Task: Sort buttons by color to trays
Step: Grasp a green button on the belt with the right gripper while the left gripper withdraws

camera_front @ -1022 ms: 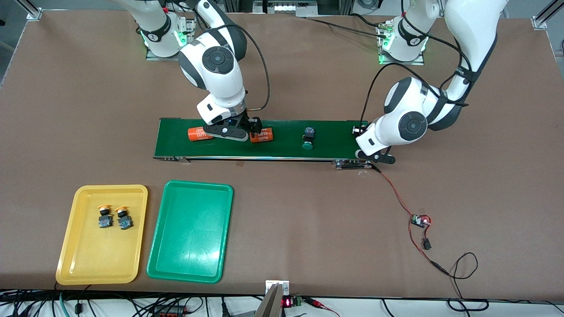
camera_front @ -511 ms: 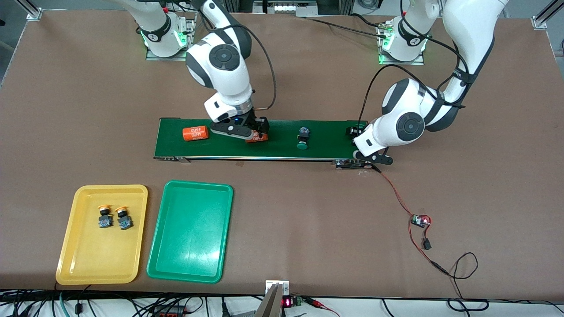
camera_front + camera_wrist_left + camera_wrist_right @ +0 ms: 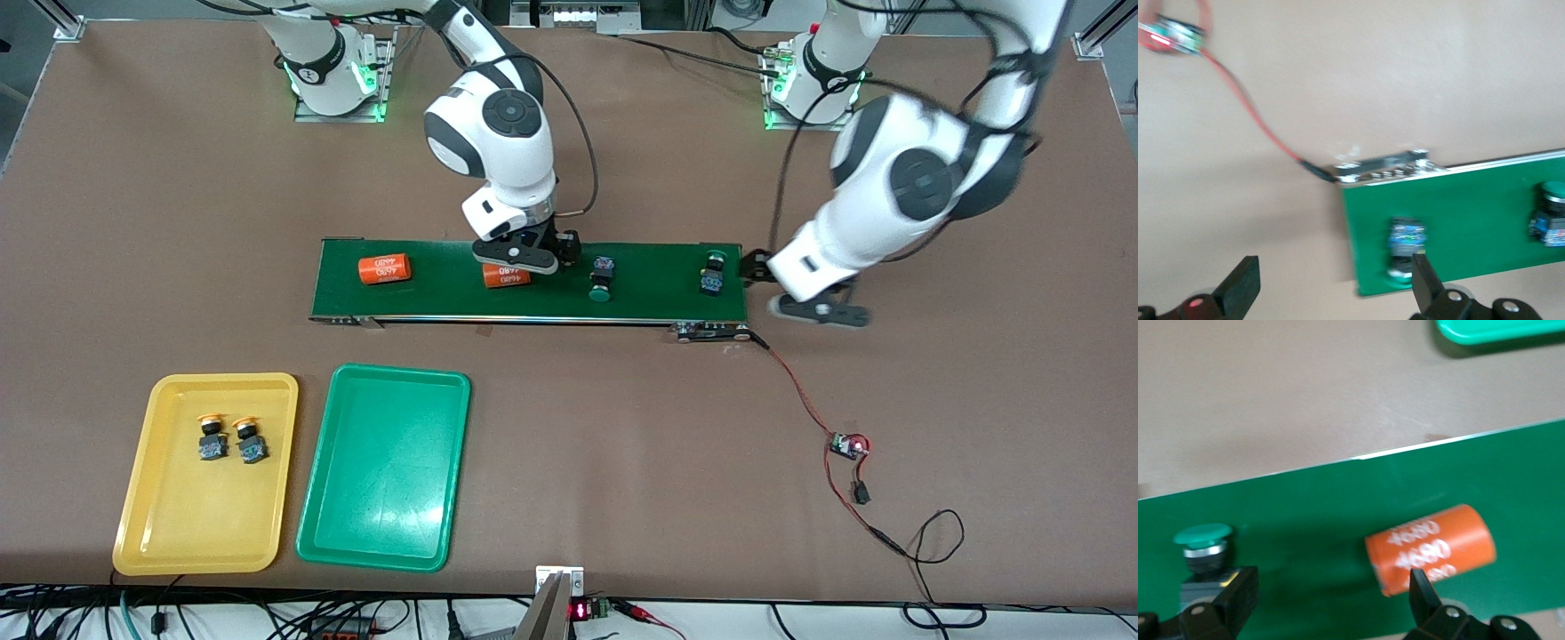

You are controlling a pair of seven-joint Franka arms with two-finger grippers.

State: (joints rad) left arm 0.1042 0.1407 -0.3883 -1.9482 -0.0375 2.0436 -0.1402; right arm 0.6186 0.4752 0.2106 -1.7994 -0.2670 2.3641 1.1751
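Both grippers are spread wide and empty, right gripper (image 3: 533,258) over the belt (image 3: 444,298) between an orange cylinder (image 3: 506,276) and a green button (image 3: 602,277), left gripper (image 3: 813,298) past the belt's end near another green button (image 3: 711,273), yellow buttons (image 3: 229,438) in the yellow tray (image 3: 160,542), green tray (image 3: 382,533) beside it.

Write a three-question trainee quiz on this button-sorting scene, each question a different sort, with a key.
1. True or false: the green tray holds two buttons.
2. How many yellow-capped buttons lie in the yellow tray?
3. The right gripper hangs open over the conveyor belt between which two things?
A. an orange cylinder and a green-capped button
B. the two trays
C. two yellow buttons

Key:
1. False; it holds nothing.
2. Two.
3. A. The left gripper, also open, is by the belt's end near the other green-capped button.
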